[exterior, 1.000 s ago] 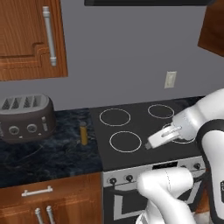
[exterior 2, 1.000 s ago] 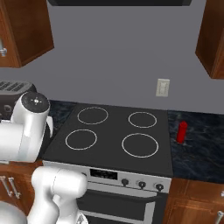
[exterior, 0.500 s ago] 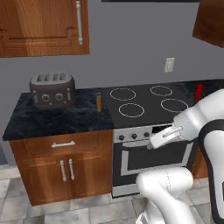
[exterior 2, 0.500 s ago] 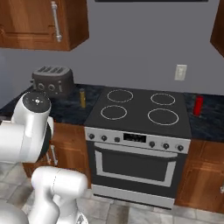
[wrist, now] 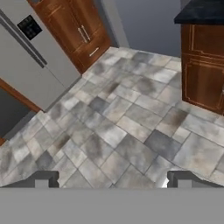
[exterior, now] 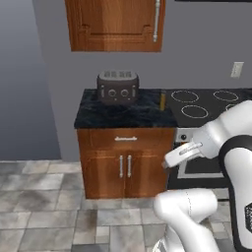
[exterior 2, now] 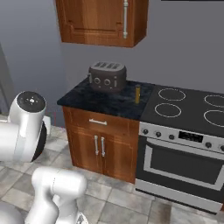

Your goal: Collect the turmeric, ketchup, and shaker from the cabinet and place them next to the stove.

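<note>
Grey wall [exterior: 44, 74], grey stone-tile floor [wrist: 122, 127], wooden cupboard [exterior: 125, 165]

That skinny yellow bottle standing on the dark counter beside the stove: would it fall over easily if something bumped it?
Probably. The yellow bottle stands tall and narrow on the counter, so a sideways nudge would likely tip it. It looks round, so once down it might roll. Being small, it is probably light.

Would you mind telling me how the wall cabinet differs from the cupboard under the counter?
The wall cabinet hangs high on the grey wall above the toaster; the cupboard stands on the tiled floor under the dark counter. The wall cabinet has one long vertical bar handle; the cupboard has two short vertical handles and a drawer on top. Both are reddish-brown panelled wood, and both are shut.
</note>
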